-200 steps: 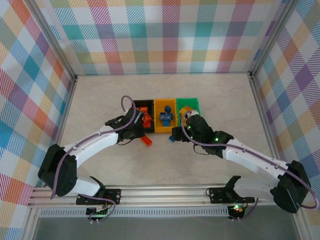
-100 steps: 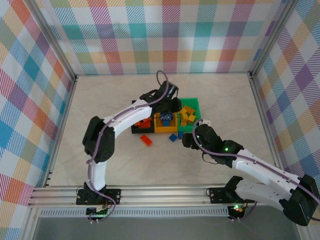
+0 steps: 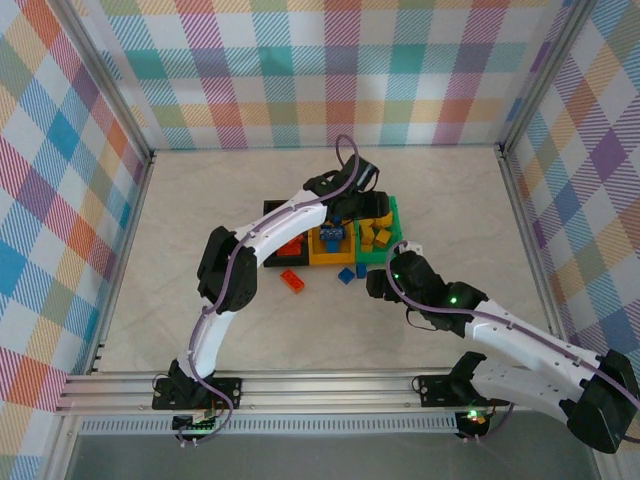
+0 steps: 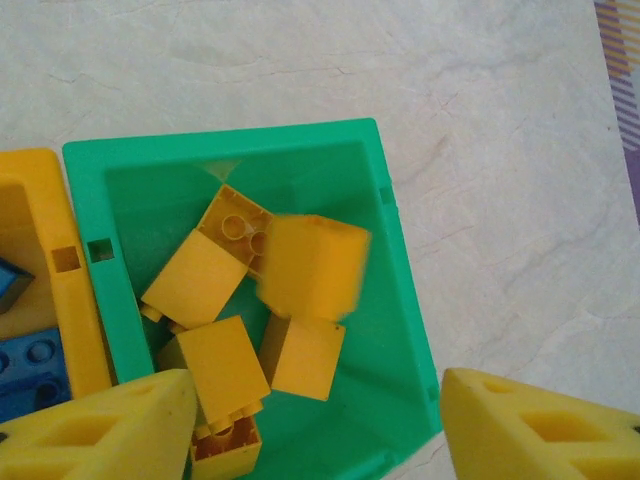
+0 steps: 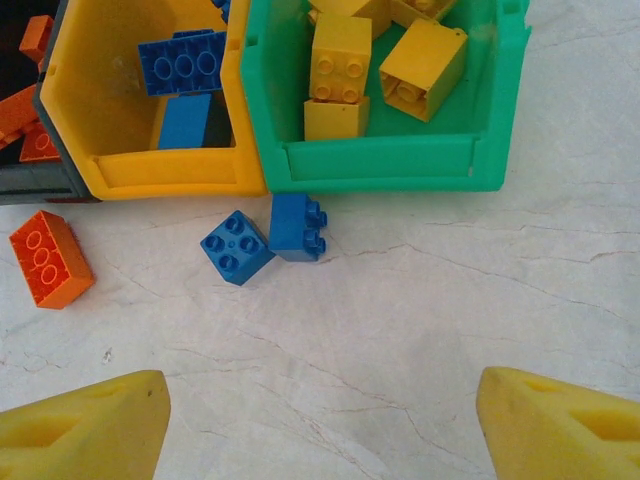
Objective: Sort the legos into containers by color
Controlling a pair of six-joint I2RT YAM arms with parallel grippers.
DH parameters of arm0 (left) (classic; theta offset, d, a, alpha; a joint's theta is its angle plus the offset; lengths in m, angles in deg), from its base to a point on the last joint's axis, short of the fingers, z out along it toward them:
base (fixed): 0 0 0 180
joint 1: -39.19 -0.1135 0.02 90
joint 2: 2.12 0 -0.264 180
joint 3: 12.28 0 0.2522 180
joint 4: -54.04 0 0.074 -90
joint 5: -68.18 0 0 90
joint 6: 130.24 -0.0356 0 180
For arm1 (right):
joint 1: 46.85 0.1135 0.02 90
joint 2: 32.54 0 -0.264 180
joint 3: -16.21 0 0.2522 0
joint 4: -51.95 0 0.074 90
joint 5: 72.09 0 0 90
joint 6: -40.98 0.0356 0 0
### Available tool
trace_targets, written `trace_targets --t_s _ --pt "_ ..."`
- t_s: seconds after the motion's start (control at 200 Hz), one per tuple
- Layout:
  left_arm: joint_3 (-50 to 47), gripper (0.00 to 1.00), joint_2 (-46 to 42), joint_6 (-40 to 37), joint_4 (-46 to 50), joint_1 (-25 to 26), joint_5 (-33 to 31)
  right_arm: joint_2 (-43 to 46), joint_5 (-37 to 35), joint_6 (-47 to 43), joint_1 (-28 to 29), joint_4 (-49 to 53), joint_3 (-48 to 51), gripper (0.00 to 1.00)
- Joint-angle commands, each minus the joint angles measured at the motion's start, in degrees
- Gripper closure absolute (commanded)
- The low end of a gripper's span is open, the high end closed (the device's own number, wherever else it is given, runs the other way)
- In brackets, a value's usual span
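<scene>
Yellow lego [image 4: 312, 268]: blurred, falling into green bin [image 4: 400, 300] among matching bricks [image 4: 215, 365]. Left gripper [image 4: 315, 400]: apart for release. Right gripper [image 5: 322, 385]: apart, empty, over blue legos [image 5: 238, 246], probably next.

Left jaws now apart, lego [image 4: 312, 268] loose

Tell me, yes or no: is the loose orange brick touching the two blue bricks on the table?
No, the orange brick lies apart from both blue bricks, bare table between them.
</scene>
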Motion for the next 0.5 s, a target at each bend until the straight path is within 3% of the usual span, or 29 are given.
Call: trace_targets --t_s 0.0,0.2,0.29,0.495 --pt "-2.0 0.27 -6.3 0.1 -1.2 0.3 0.1 -2.2 1.6 -1.2 -0.1 -2.7 0.2 0.22" --pt "-17.8 0.17 -20.1 0.1 -7.4 0.4 -0.4 -12.7 8.2 -4.1 -1.3 -8.3 -2.2 0.33" --pt "-28.1 0.0 -28.3 0.7 -10.8 0.4 -1.1 -18.0 9.9 -4.8 -2.8 -10.6 -3.8 0.34" --pt "-52.6 0.0 -47.0 4.5 -15.7 0.3 -1.4 -26.0 10.6 -4.9 -6.9 -15.7 -5.9 0.36"
